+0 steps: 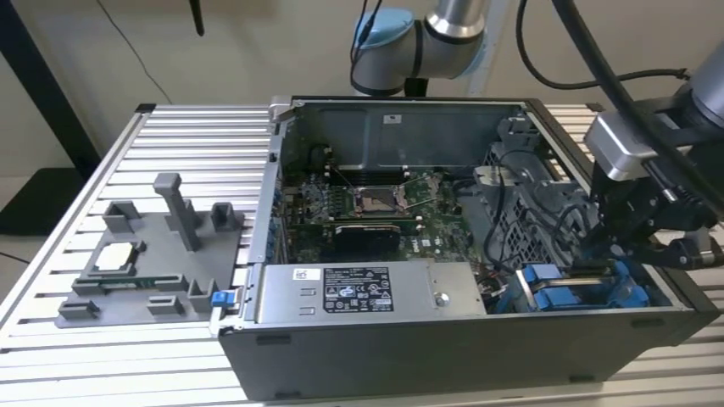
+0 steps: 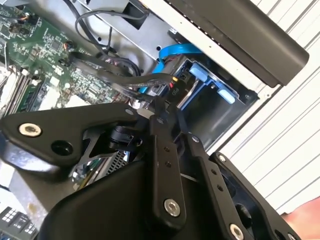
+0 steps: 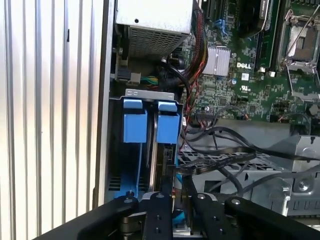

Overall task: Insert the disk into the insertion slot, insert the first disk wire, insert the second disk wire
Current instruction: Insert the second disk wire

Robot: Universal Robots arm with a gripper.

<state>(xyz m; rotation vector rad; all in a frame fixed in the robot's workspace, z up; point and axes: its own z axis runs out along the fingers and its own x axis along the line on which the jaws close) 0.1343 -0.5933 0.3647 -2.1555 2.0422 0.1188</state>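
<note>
Reaching down into the open dark grey computer case [image 1: 453,356], at its front corner on the exterior view's right: black two-finger gripper [image 1: 616,246], also seen in the second wrist view [image 2: 167,112] and first wrist view [image 3: 177,192]. Fingers [image 2: 162,165] drawn close together, nearly shut, tips at a black cable or connector by the drive bay; whether actually pinching it, cannot tell. Just under the tips: rectangular grey metal insertion slot with blue plastic side rails [image 1: 588,292], against the case wall. Blue plastic carrier frames with tabs [image 3: 150,125] sitting upright side by side in that bay, so flat silver-grey disk in its blue carrier [image 3: 156,165] judged already seated, only its thin edge visible. Bright blue data wire [image 2: 175,50] curving along the bay; black wire bundle [image 3: 220,150] draped over the neighbouring grey cage. Judged progress: disk insertion done, wire work under way, neither plug confirmed seated. Further out: green motherboard [image 1: 374,199], grey power supply box with white label [image 1: 362,292], ribbed aluminium tabletop [image 1: 147,153], grey parts fixture [image 1: 147,254] near its edge on the exterior view's left.
</note>
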